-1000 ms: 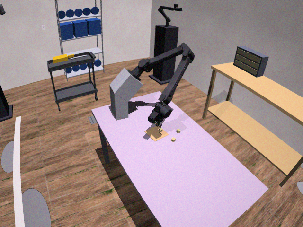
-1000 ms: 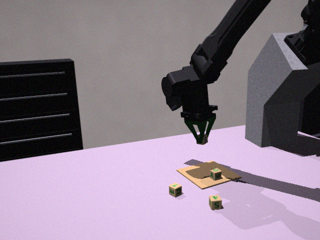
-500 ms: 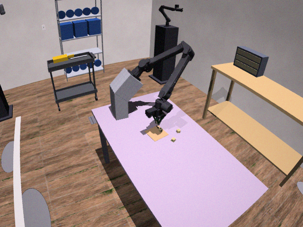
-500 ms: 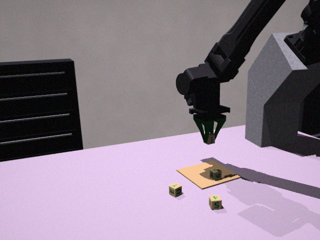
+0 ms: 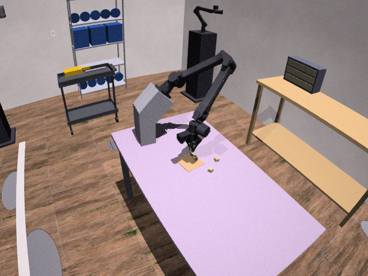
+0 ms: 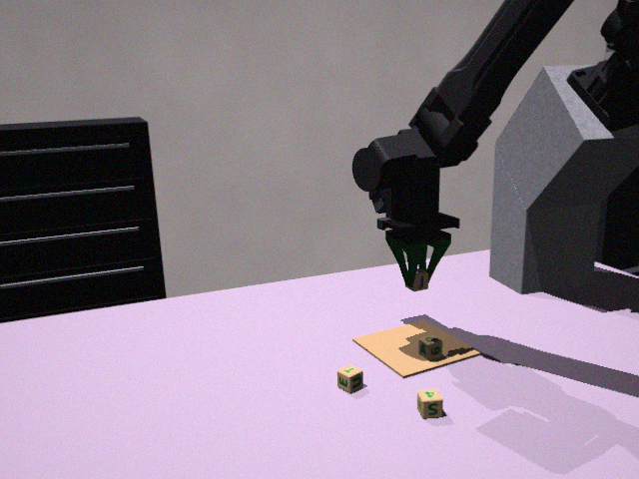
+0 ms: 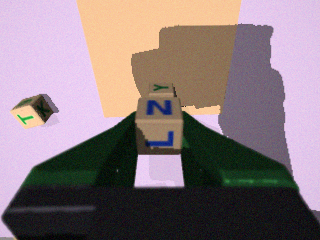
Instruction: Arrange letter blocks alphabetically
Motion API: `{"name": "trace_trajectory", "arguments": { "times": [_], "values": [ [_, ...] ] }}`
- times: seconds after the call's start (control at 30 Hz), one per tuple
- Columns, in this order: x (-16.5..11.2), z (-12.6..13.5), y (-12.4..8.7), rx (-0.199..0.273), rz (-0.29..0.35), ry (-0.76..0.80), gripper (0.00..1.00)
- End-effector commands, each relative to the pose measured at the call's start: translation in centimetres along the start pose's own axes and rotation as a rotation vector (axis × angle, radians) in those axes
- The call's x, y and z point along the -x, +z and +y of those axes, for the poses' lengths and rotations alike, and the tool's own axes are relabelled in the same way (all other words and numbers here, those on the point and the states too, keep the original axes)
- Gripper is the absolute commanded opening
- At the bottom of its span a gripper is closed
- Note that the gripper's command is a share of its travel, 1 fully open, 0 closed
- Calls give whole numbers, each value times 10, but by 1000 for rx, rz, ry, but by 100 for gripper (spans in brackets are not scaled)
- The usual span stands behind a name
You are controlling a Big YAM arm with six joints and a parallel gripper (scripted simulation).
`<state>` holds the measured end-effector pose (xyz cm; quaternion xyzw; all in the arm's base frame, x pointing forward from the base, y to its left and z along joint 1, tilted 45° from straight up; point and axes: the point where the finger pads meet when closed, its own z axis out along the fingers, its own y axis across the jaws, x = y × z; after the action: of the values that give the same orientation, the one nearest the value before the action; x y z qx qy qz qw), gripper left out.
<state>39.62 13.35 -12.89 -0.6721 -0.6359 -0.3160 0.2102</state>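
Observation:
My gripper (image 6: 418,280) is shut on a small wooden block with blue letters (image 7: 159,125) and holds it in the air above the far side of the tan mat (image 6: 415,346). In the wrist view the held block shows an N and an L. One block with green marks (image 6: 430,346) lies on the mat in the arm's shadow; its top shows a Y in the wrist view (image 7: 161,88). A block with a T on top (image 6: 350,378) lies on the table off the mat, also in the wrist view (image 7: 32,111). A block with a 4 on top and an S on its side (image 6: 429,403) lies off the mat.
The grey robot base housing (image 5: 150,115) stands at the far end of the lilac table (image 5: 214,196). A wooden shelf bench (image 5: 314,130) stands to the right of the table. A dark cart (image 5: 87,93) and a shelf rack stand behind on the floor.

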Motion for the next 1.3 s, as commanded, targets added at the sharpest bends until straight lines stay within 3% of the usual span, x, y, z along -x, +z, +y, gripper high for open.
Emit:
{"name": "trace_trajectory", "arguments": {
  "times": [0.0, 0.37, 0.7, 1.27],
  "values": [
    [-1, -1, 15, -6, -1, 0, 21],
    [-1, -3, 65, -7, -1, 1, 21],
    [-1, -4, 93, -8, -1, 2, 21],
    [2, -7, 97, -10, -1, 7, 21]
  ]
}}
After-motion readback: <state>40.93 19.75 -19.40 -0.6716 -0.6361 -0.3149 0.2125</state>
